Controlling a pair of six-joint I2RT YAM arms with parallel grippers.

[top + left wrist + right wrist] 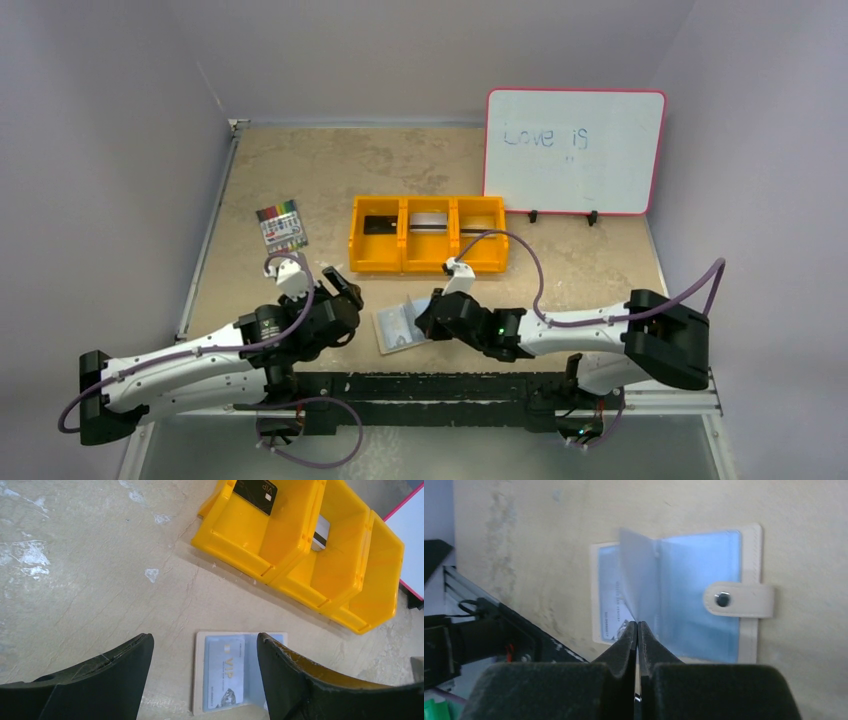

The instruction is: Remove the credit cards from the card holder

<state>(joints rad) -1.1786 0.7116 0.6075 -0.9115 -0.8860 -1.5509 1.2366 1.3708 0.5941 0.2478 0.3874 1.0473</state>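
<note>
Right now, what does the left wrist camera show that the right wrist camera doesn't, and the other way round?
Only the left wrist view: the orange tray with a black card in one compartment and a grey card in the next, plus the open left gripper. Only the right wrist view: the snap strap, and the right gripper shut on a clear sleeve, holding it up from the blue panels. Both: the card holder lying open on the table, with a pale printed card in one panel.

I see pale lilac walls [120,120] closing in a mottled beige table [300,180] under even light; a pink-rimmed whiteboard [575,150] stands far right.
</note>
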